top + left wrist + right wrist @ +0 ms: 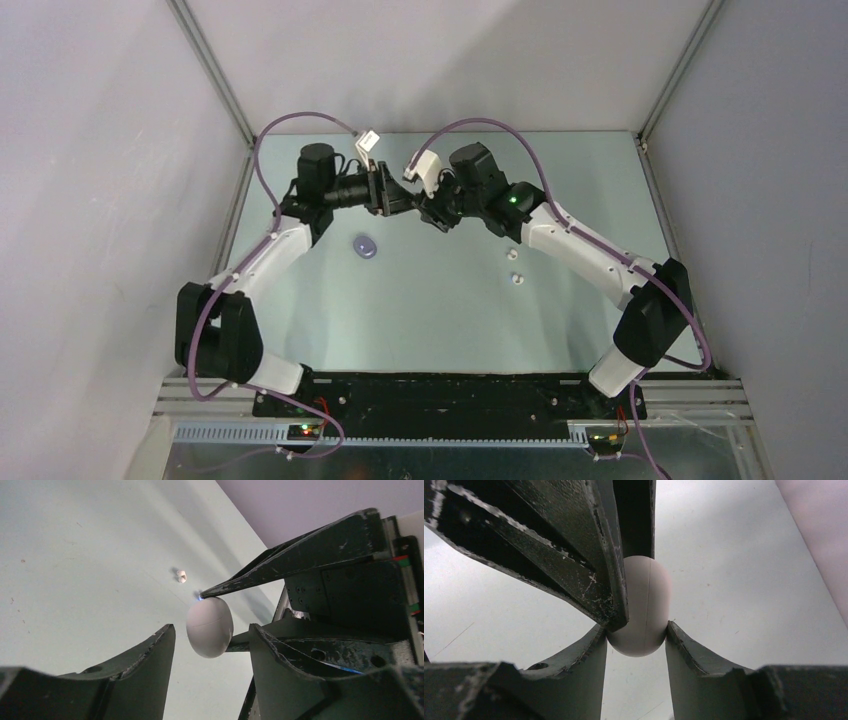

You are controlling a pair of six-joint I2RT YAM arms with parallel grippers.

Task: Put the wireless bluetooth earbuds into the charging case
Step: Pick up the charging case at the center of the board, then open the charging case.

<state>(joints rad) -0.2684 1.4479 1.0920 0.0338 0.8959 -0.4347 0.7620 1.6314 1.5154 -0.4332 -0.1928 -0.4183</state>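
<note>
The right claw (636, 630) pinches the closed charging case (646, 600) over the far middle of the desk (440, 320). The left claw (212, 630) stands spread astride it, its fingers crossing the right's. To the right on the desk lie the far earbud (511, 255) and near earbud (517, 278). A lilac disc (366, 246) lies to the left.

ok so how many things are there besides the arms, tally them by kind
charging case: 1
white earbuds: 2
lilac disc: 1
total: 4
</note>
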